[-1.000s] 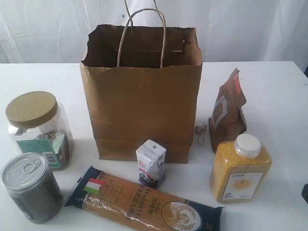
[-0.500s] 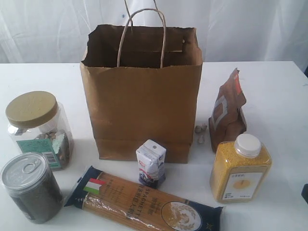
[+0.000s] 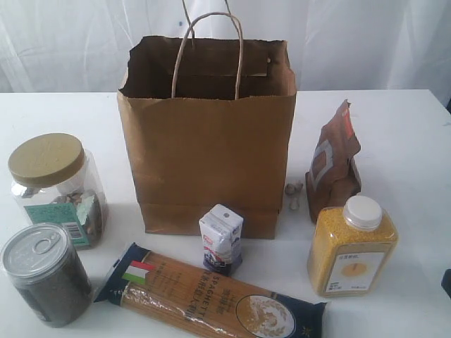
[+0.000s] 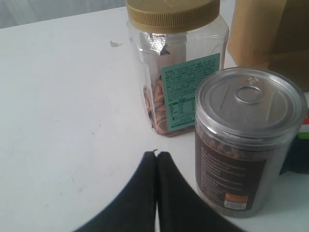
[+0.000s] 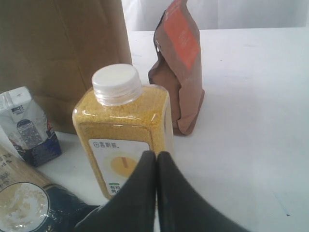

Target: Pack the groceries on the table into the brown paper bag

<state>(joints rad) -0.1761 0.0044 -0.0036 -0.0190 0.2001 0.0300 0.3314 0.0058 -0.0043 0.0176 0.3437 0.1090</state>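
White counter (image 3: 409, 127) is recorded from outside with the brown paper bag (image 3: 208, 141) upright at centre. Left gripper (image 4: 157, 155) is found clenched, empty, near the silver tin can (image 4: 248, 140). Right gripper (image 5: 156, 154) is found clenched, empty, near the yellow-grain bottle (image 5: 123, 130).

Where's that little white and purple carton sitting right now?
In the exterior view the small white-purple carton stands upright near the middle, just in front of the brown paper bag and behind the long spaghetti packet.

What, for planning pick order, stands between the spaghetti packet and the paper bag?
The small white-purple carton stands between the spaghetti packet and the brown paper bag, in the exterior view.
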